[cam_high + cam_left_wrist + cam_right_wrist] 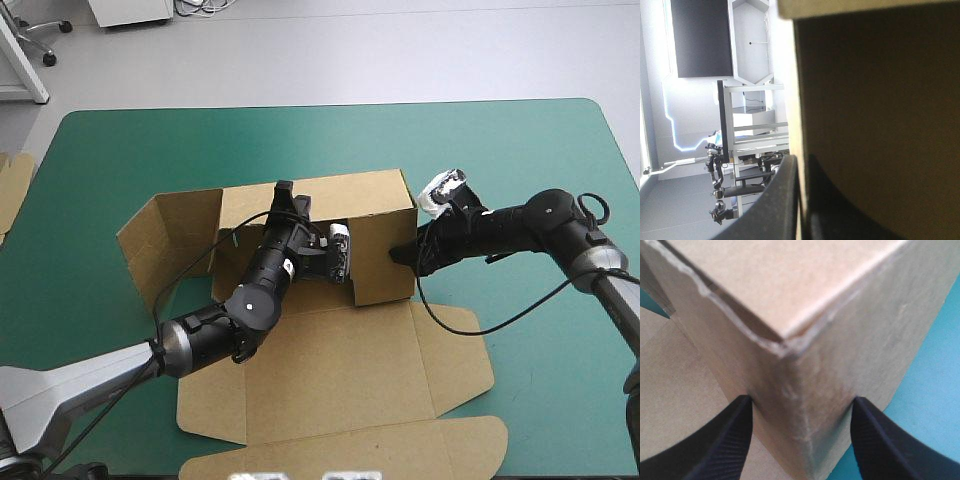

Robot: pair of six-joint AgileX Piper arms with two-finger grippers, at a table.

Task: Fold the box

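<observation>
The box sits in the middle of the table, with teal-green cover showing on every side of it. Its long axis runs side to side, roughly along the table's far edge, with the right end swung slightly farther away. The open side faces the near side.

The far wall and the right end wall stand upright. The left end flap splays outward and is not yet folded in. The lid lies flat on the near side of the box.

The left gripper reaches in from the box's near side to the near edge of the top panel. In its wrist view the jaws are clamped on that board, one black finger on each face with the edge of the sheet between them. This grip probably holds the top panel in place while the end is worked.

The right gripper is at the box's near right corner. Its jaws stand apart and straddle the vertical corner edge, one finger against each face. They seem placed to brace or square the corner rather than to pinch it.

The task looks partly done. The left end has yet to be folded in and tucked.

Well left of the box, some loose board shows at the table's edge.
</observation>
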